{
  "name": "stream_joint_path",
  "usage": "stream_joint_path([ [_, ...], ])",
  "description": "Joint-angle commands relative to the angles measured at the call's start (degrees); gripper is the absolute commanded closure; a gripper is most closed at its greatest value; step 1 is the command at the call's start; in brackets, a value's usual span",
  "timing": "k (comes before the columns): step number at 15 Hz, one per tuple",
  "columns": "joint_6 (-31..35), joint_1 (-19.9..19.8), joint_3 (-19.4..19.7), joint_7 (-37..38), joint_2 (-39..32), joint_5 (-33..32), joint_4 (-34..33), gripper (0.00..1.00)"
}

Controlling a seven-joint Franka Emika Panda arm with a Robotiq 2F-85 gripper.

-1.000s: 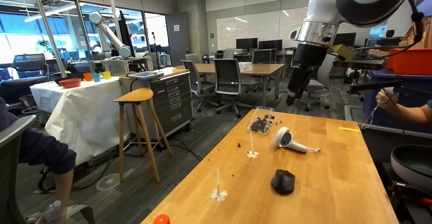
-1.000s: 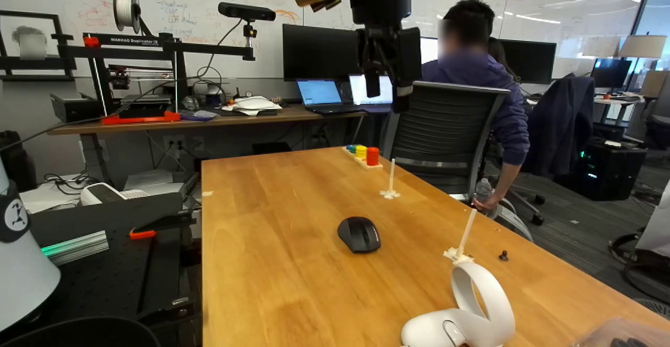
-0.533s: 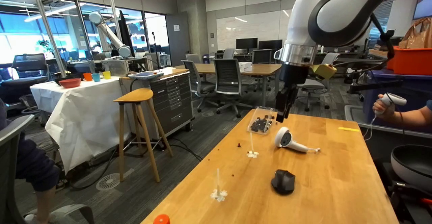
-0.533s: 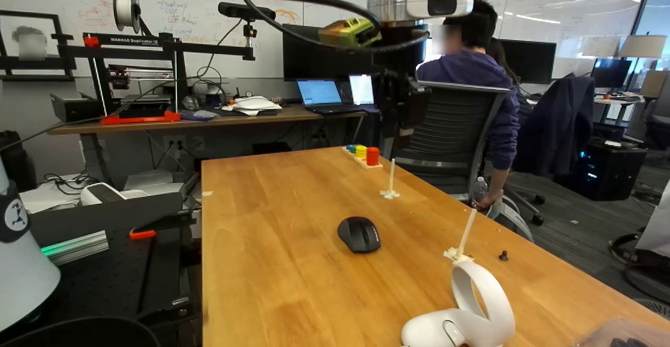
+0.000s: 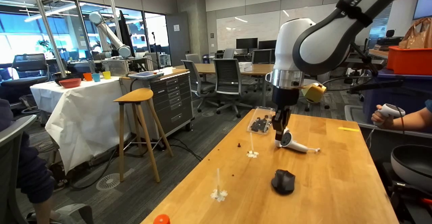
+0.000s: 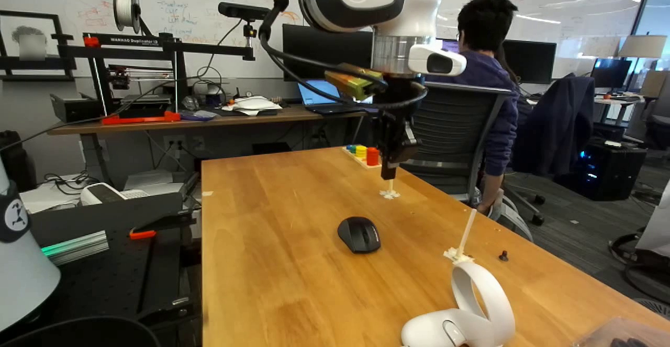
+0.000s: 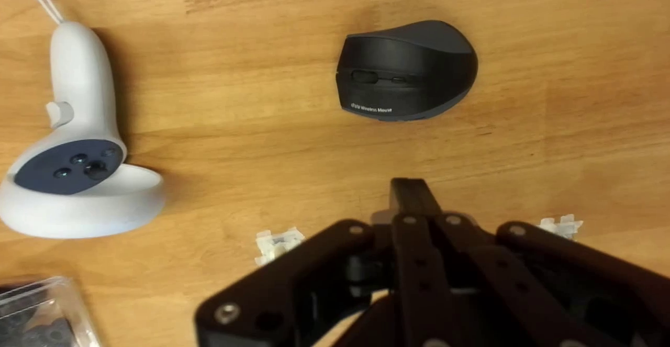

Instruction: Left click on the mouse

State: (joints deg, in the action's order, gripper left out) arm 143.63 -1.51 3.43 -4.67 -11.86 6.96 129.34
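One black wireless mouse: wrist view, twelve o'clock from your closed, empty claw; long axis nine-to-three, left button nearer.

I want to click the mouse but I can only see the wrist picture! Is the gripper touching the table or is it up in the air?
Observer: Up in the air. In both exterior views the gripper hangs above the table.
Operator: Are there any toys I can't see?
Observer: Yes, colourful blocks near the table's far corner in an exterior view.
Operator: I see a white controller lying down. Is there one more?
Observer: Yes, in an exterior view a hand holds another controller, off to the side of the table.
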Motion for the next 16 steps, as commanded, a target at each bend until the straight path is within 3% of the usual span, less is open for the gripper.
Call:
stream_joint_path([
  [1, 1.1, -0.6, -1.1, -0.1, -4.4, -0.8, -2.5, 0.98],
  [16, 2.7, 0.2, -0.7, 1.8, -14.2, -6.7, -6.4, 0.99],
])
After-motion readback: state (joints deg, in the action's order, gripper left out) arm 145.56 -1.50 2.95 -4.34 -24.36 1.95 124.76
